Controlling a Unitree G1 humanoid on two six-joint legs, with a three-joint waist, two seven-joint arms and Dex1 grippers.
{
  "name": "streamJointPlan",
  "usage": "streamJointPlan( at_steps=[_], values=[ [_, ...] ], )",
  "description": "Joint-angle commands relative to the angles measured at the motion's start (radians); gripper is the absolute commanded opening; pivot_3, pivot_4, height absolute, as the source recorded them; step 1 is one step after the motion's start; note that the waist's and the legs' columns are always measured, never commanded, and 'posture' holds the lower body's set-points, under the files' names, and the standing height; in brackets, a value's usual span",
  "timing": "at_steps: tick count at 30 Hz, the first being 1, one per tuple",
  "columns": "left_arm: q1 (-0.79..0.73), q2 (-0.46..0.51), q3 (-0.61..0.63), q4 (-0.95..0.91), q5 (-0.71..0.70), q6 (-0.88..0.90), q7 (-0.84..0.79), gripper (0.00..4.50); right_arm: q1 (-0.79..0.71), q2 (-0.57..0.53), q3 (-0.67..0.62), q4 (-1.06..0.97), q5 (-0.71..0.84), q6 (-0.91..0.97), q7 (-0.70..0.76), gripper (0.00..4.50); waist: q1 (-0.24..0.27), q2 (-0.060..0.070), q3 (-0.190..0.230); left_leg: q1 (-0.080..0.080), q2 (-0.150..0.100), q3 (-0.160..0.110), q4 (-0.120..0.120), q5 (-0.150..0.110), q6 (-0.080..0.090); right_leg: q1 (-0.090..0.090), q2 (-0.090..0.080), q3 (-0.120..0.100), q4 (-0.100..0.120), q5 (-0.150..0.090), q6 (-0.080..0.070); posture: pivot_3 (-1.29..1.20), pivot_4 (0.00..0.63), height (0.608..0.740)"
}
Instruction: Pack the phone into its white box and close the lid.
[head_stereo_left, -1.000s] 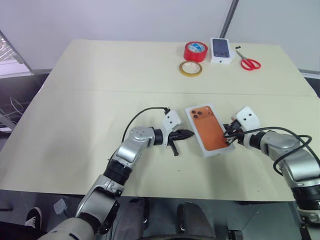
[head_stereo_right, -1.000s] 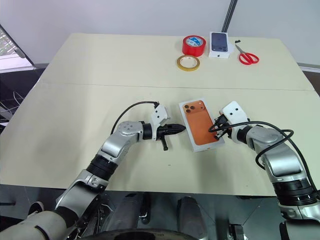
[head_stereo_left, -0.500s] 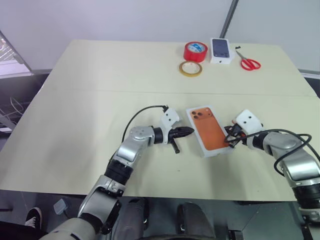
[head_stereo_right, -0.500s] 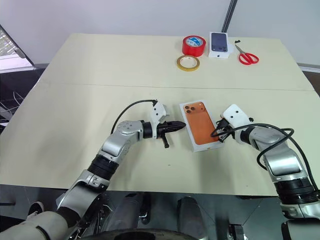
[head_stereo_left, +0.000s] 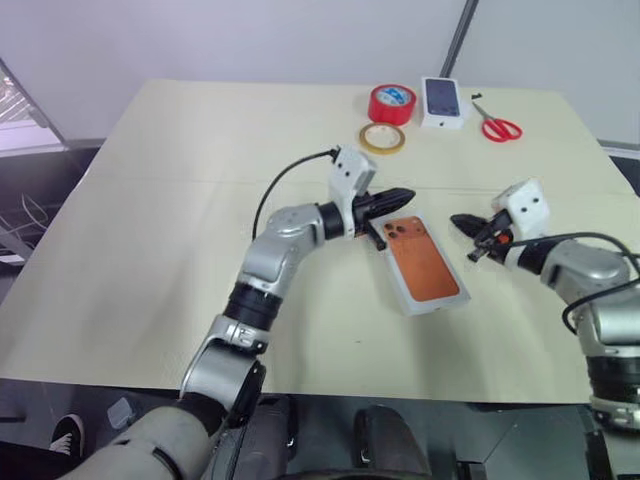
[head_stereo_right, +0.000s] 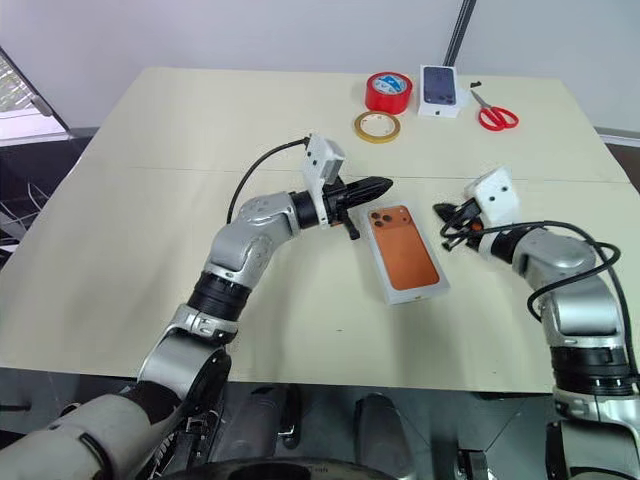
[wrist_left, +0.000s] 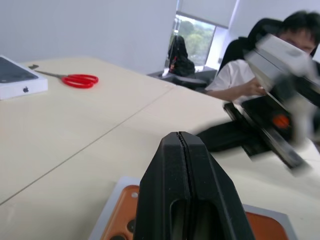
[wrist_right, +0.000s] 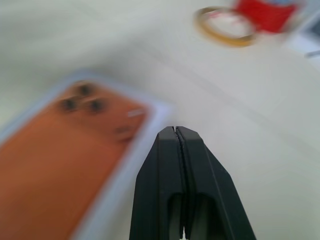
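Table: you have a flat, matte cream tabletop (head_stereo_left: 180, 200) with a seam running across it.
Phone: the phone (head_stereo_left: 420, 264) you see is a flat copper-orange picture with rounded corners and three dark lenses at its far end; it is printed on the lid of the white box.
White box: the white box (head_stereo_left: 395, 283) is shallow white cardboard, closed, its lid showing as a thin rim around the printed phone, near the table's middle, between your two grippers.
Left gripper: your left gripper (head_stereo_left: 405, 195) reaches across from the left, held level above the box's far corner, black fingers pressed together on nothing.
Right gripper: your right gripper (head_stereo_left: 456, 220) hangs just right of the box, pointing left, fingers clenched and empty.
Far edge: a glossy red tape roll (head_stereo_left: 391, 103), a thin yellowish tape ring (head_stereo_left: 381, 137), a small printed white box (head_stereo_left: 444, 101) and red-handled scissors (head_stereo_left: 498, 125) sit well apart from your white box.
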Motion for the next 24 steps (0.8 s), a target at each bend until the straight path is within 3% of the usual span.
streamJointPlan(
  at_steps=[1,8,11,13,15,18,21,22,24],
  values=[
    [-0.082,-0.027,-0.018,0.262,0.086,-0.004,0.108,0.00,0.139,-0.030,0.074,-0.085,-0.010,0.014,0.062,0.03,0.004,-0.001,0.000,0.000,0.000,0.000,0.000,0.000,0.000,0.000,0.000,0.000,0.000,0.000,0.000,0.00,0.150,0.728],
    [-0.071,-0.035,-0.061,0.337,0.139,-0.044,0.039,0.00,0.190,-0.007,0.127,-0.105,-0.076,0.006,-0.009,0.03,-0.002,-0.005,-0.003,0.009,0.001,-0.001,0.000,-0.001,0.001,0.010,0.001,0.000,-0.002,0.000,0.000,0.00,0.150,0.728],
    [-0.070,-0.039,-0.006,0.312,0.080,0.014,-0.002,0.00,0.151,0.031,0.091,-0.109,0.022,0.097,-0.001,0.03,-0.003,-0.006,-0.004,0.011,0.002,-0.001,-0.001,-0.002,0.001,0.012,0.001,0.000,-0.002,0.000,0.000,0.00,0.150,0.728],
    [-0.059,-0.032,0.020,0.261,0.056,0.007,-0.019,0.00,0.115,0.063,0.043,-0.116,0.078,0.113,-0.005,0.54,-0.002,-0.006,-0.004,0.011,0.002,-0.001,-0.001,-0.002,0.001,0.011,-0.001,0.001,-0.002,0.000,0.000,0.00,0.150,0.728],
    [-0.033,0.025,0.026,0.133,0.042,-0.037,-0.078,0.78,0.057,0.067,-0.016,-0.124,0.123,0.085,0.012,1.25,-0.004,-0.003,-0.002,0.010,0.002,0.000,-0.002,-0.002,0.001,0.009,-0.003,0.002,-0.002,0.000,0.000,0.00,0.150,0.728],
    [-0.010,0.108,0.068,-0.026,-0.024,0.024,-0.149,2.20,0.006,0.066,-0.085,-0.104,0.199,0.097,0.028,2.78,-0.007,-0.002,-0.001,0.002,0.001,0.001,-0.002,0.000,-0.002,-0.001,-0.003,0.004,0.002,0.000,0.000,0.00,0.150,0.728],
    [0.009,0.199,0.103,-0.107,-0.055,0.046,-0.174,3.73,-0.011,0.029,-0.065,-0.067,0.162,0.033,0.080,4.37,-0.001,-0.002,-0.001,0.000,0.001,0.001,-0.001,0.004,-0.009,-0.004,-0.003,0.003,0.004,0.000,0.000,0.00,0.150,0.728],
    [0.024,0.234,0.108,-0.123,-0.043,0.029,-0.173,4.25,-0.020,0.021,-0.057,-0.048,0.140,0.002,0.087,4.50,0.000,-0.002,-0.001,0.000,0.001,0.001,-0.001,0.004,-0.009,-0.004,-0.003,0.003,0.004,0.000,0.000,0.00,0.150,0.728],
    [0.070,0.317,0.109,-0.158,-0.034,0.045,-0.198,4.43,-0.035,0.014,-0.064,-0.014,0.135,-0.032,0.107,4.50,-0.002,-0.001,-0.001,0.000,0.001,0.001,-0.001,0.003,-0.006,-0.004,-0.001,0.003,0.004,0.000,0.000,0.00,0.150,0.728]
  ],
)
